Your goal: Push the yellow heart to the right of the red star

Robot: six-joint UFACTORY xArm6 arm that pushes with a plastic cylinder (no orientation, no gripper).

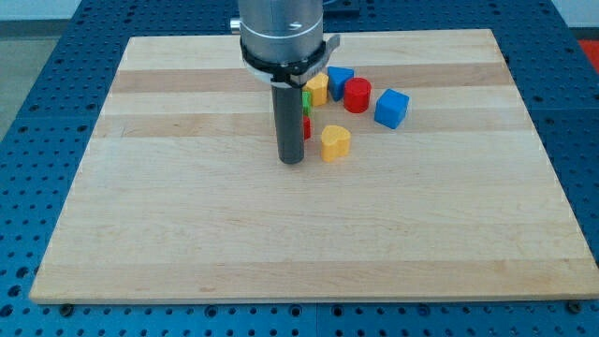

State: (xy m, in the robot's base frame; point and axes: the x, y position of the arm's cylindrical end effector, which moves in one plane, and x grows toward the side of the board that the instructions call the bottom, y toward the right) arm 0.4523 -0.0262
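Pale wooden board with faint grain lies on a blue perforated table, seen from slightly above. A dark rod hangs from a silver arm at the view's top centre; my tip rests on the board.

Just to the tip's right, close but seemingly not touching, sits the small yellow heart block. A red block, probably the red star, peeks out from behind the rod, mostly hidden, with a green block above it, also mostly hidden.

Further toward the view's top right cluster another yellow block, a blue block, a red cylinder and a blue cube.

The heart looks light, rigid and smooth, likely to slide easily and spin if nudged off-centre; pushing squarely on a flat side seems best.

No gripper exists here: the rod holds nothing and only pushes.
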